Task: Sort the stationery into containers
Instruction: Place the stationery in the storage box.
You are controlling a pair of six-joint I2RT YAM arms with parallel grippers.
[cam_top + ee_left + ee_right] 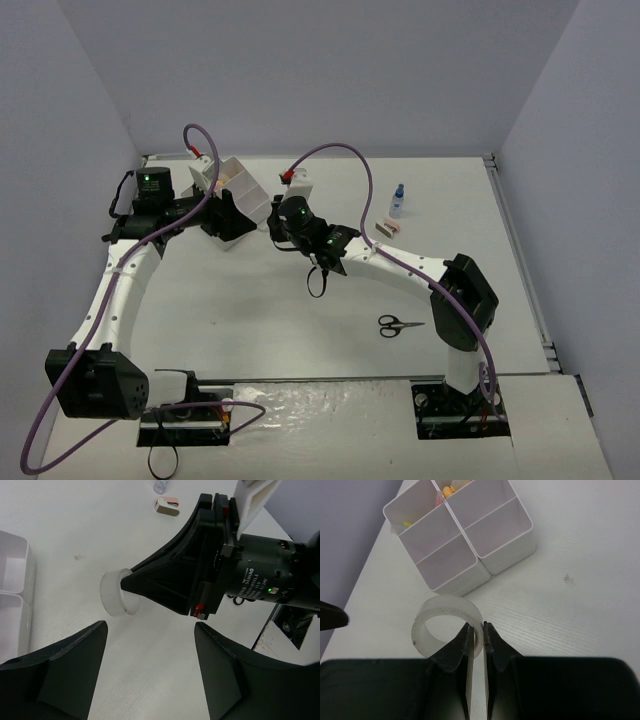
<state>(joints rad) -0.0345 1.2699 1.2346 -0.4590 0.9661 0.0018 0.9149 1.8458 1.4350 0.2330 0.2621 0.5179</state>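
The right gripper [478,632] is clamped on the white tape roll [445,606]. Its two fingers are almost together, pinching the wall of the ring, one pad inside the hole and one outside. The roll is held on edge in front of the fingertips. It hangs clear of the table.

Just beyond the roll, close but apart from it, stands the white divided tray [506,555]. Small yellow, orange and pink items show in its farther compartments, and the two nearer ones show only bare walls.

The left gripper [150,630] has its jaws wide apart and holds nothing. It sits high beside the tray, facing the right gripper.

The left wrist view shows the right gripper [150,582] side-on, with the roll [114,600] at its tip and a corner of the tray [20,575] at the left edge. On that wrist's motor [260,582] the word DAMIAO can be read, with a green light beside it. The pink eraser [166,506] lies farther off.

In the top view a bit of the roll shows between the two grippers. There the left gripper [226,214] is at the tray [240,172] and the right gripper [272,228] is just to its right. To the right lie the eraser [390,227] and the blue-capped bottle [398,200], which stands just beyond the eraser. The black-handled scissors [399,324] lie nearer, well apart from both
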